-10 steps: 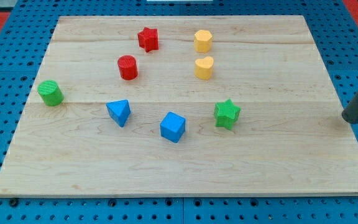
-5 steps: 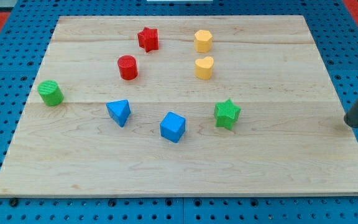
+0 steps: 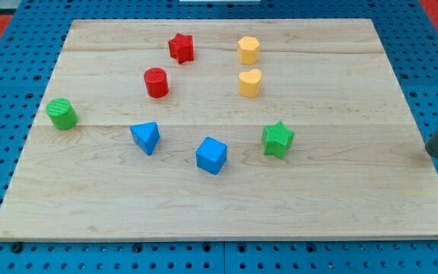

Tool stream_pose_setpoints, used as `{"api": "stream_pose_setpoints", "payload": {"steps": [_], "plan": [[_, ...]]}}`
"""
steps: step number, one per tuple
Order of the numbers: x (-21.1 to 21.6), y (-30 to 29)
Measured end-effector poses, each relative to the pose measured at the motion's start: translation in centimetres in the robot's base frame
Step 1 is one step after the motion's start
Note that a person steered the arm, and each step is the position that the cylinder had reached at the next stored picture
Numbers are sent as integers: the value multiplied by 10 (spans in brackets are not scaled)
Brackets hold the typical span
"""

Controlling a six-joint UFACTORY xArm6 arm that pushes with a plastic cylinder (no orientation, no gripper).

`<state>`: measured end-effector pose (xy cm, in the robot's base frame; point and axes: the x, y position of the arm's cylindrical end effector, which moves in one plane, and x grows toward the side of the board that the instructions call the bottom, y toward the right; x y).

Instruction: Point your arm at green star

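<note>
The green star (image 3: 277,139) lies on the wooden board (image 3: 341,190), right of centre and toward the view's bottom. My dark rod comes in from the view's right edge; my tip (image 3: 435,153) rests at the board's right edge, far to the right of the green star and a little lower. Nothing lies between the tip and the star.
A blue cube (image 3: 211,155) sits left of the star, a blue triangular block (image 3: 145,137) further left. A green cylinder (image 3: 61,113) is near the left edge. A red cylinder (image 3: 156,82), red star (image 3: 181,47), yellow hexagon (image 3: 249,50) and yellow heart (image 3: 250,83) lie toward the top.
My tip has slid slightly toward the view's right and bottom, away from the green star. No block has moved.
</note>
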<state>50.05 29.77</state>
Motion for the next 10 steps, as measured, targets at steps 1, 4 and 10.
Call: {"api": "stream_pose_setpoints", "payload": {"steps": [1, 4, 10], "plan": [[0, -29], [-5, -65], [23, -64]]}}
